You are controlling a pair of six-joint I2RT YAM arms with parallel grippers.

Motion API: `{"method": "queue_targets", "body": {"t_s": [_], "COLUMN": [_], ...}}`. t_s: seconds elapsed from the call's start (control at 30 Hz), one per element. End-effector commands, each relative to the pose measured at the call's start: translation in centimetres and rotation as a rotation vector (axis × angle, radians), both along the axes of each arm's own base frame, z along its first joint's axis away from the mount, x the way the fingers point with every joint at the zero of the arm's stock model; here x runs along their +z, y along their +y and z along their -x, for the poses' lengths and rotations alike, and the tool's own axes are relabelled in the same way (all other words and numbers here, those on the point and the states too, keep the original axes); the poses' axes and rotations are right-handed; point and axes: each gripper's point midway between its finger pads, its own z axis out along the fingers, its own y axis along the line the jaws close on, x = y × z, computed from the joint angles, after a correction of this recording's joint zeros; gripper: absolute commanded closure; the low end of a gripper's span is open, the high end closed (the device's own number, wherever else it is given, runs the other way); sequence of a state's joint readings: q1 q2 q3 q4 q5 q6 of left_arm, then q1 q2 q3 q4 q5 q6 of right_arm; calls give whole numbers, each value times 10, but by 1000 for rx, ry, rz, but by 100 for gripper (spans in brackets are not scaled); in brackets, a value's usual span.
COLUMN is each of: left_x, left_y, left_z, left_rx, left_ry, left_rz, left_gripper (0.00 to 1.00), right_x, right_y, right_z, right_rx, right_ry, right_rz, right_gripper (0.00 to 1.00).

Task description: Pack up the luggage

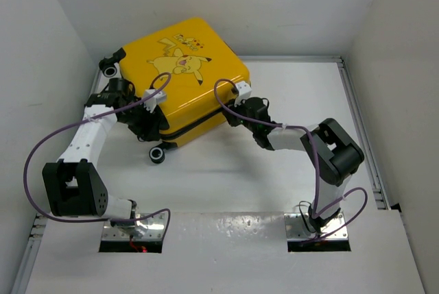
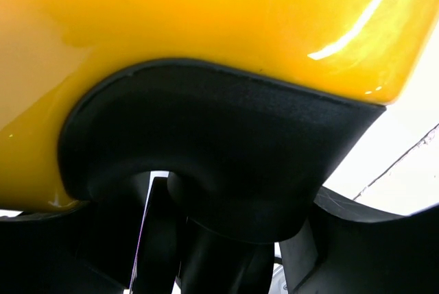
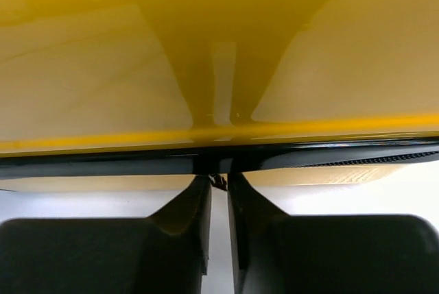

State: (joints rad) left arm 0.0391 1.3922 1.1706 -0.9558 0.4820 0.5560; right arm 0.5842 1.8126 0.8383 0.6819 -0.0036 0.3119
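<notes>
The luggage (image 1: 185, 81), a yellow suitcase with the Pikachu lid up, lies closed on the table. My left gripper (image 1: 149, 124) is at its near left corner, just above a black wheel (image 1: 158, 153). In the left wrist view, the yellow shell (image 2: 206, 13) and black wheel housing (image 2: 219, 136) fill the frame. My left gripper (image 2: 230, 253) has a dark finger on each side of the wheel post. My right gripper (image 1: 236, 112) is at the right side. There its jaws (image 3: 219, 184) are almost together on the small zipper pull (image 3: 219, 181) at the black zipper seam (image 3: 103, 164).
White walls close in on the left, back and right. A metal rail (image 1: 360, 123) runs along the table's right edge. A second wheel (image 1: 110, 68) sticks out at the suitcase's far left corner. Purple cables loop over both arms.
</notes>
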Motion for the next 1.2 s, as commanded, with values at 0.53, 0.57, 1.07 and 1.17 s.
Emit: {"method": "queue_targets", "body": {"t_s": [0.53, 0.57, 1.07, 1.17], "left_x": [1, 1, -29, -25], "left_y": [15, 15, 75, 116], "left_z": [-12, -12, -16, -27], "left_rx": [41, 41, 170, 271], "left_ry": [-50, -50, 34, 15], "left_rz": [-43, -43, -325, -441], "left_gripper": [29, 29, 100, 100], "right_x": [111, 109, 47, 44], "right_y": [5, 5, -51, -64], "right_z": [-28, -26, -9, -22], "right_rx": [-3, 9, 5, -32], "right_ry": [-304, -304, -213, -224], "right_rz": [-160, -153, 118, 159], "right_gripper": [100, 100, 100, 100]}}
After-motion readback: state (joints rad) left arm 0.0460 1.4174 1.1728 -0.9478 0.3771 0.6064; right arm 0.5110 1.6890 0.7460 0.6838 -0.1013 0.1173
